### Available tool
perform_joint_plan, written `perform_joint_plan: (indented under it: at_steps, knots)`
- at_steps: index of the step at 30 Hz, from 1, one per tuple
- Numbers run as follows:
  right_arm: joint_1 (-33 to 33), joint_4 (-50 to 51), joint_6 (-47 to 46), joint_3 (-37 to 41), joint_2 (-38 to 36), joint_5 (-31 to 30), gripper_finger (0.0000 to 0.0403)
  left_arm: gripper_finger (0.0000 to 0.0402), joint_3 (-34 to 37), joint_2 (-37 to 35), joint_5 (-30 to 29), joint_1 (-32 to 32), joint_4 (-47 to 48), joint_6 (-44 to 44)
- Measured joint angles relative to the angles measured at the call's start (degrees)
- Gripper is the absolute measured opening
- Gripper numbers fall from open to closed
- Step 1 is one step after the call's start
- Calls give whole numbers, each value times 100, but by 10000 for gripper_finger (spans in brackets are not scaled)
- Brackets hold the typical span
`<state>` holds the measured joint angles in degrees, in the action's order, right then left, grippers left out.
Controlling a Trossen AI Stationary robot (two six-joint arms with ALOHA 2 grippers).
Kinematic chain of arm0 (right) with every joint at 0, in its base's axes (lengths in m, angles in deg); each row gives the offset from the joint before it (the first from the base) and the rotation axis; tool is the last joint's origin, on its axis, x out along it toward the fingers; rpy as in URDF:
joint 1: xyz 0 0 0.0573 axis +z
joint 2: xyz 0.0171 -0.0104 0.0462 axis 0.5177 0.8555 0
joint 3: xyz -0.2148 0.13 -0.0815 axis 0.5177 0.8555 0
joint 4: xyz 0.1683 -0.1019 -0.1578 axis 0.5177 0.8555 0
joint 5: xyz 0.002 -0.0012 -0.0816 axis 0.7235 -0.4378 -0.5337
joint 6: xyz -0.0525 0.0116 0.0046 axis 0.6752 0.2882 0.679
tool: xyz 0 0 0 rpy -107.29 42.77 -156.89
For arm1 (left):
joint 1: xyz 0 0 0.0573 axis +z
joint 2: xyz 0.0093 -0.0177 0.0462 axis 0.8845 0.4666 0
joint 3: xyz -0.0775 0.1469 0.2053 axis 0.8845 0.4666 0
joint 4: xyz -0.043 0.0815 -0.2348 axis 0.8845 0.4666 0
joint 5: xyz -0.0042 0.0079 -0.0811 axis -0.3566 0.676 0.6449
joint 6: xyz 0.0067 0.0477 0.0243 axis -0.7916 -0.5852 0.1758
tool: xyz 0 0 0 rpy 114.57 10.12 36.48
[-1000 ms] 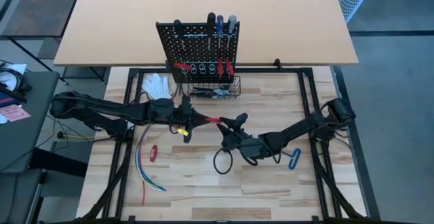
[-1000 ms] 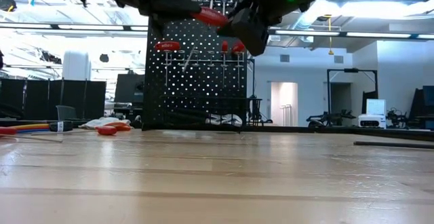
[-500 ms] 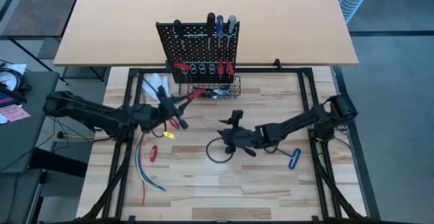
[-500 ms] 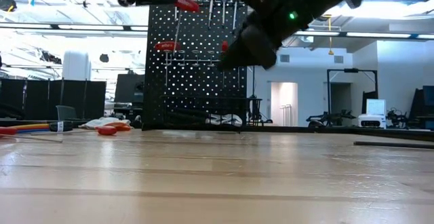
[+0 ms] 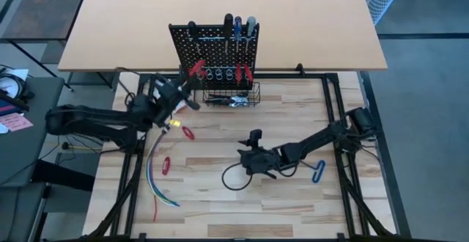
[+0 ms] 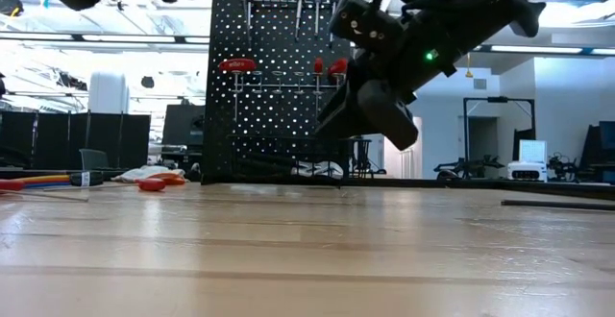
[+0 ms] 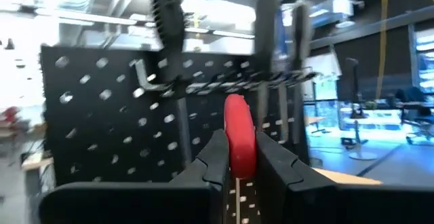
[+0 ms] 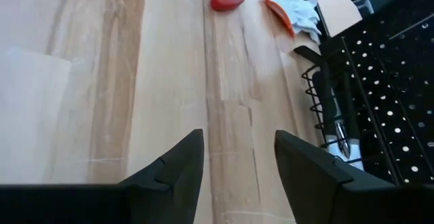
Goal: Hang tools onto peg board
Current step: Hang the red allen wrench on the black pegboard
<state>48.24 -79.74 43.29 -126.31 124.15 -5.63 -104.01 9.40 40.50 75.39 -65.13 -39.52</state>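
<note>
A pale butcher-block wooden table [image 5: 293, 117] carries the work, with a large tan desk behind it and a bright open workshop showing beyond in the low view. At the table's far edge stands the black perforated rectangular peg board [image 5: 214, 42], with a row of metal rings across its face, several screwdrivers already upright in its top holder and a black wire basket [image 5: 233, 95] at its foot.

The left tool [image 7: 239, 157] is raised close to the left part of the board and is clamped narrowly on a red-handled screwdriver [image 7: 239, 139], whose handle stands up between the fingers in the left wrist view. The right tool [image 5: 256, 135] hangs over the middle of the table with its fingers spread and nothing between them.

The step in hand looks like seating this screwdriver on the board. To do it well, the shaft should be kept upright and lined up over a free slot or ring, clear of the neighbouring black handle [image 7: 166, 13], then lowered straight. The grip should loosen only once the handle rests on its holder.

A red-handled tool [image 5: 187, 133] and a blue T-shaped key [image 5: 319, 172] lie on the table, not yet hung.
</note>
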Motion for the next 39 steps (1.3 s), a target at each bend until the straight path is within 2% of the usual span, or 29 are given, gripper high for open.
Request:
perform_joint_plan:
  at_steps: [5, 10, 19, 25, 30, 39]
  knots:
    - [-34, -81, 2, 0, 0, 1, 179, 30, -4, 364, 480, 494, -29, 460]
    - [-68, -80, 0, 0, 0, 1, 179, 30, -4, 737, 416, 701, -102, 387]
    - [-67, -78, 0, 0, 0, 5, 179, 30, -9, 645, 285, 587, -260, 112]
    - [-66, -79, -44, 0, 0, 7, 179, 30, -11, 783, 298, 767, 288, 638]
    - [-66, -81, -46, 0, 0, 9, 179, 36, -11, 1019, 554, 890, 318, 951]
    - [-66, -80, -46, 0, 0, 13, 179, 42, -11, 1283, 595, 959, 307, 1194]
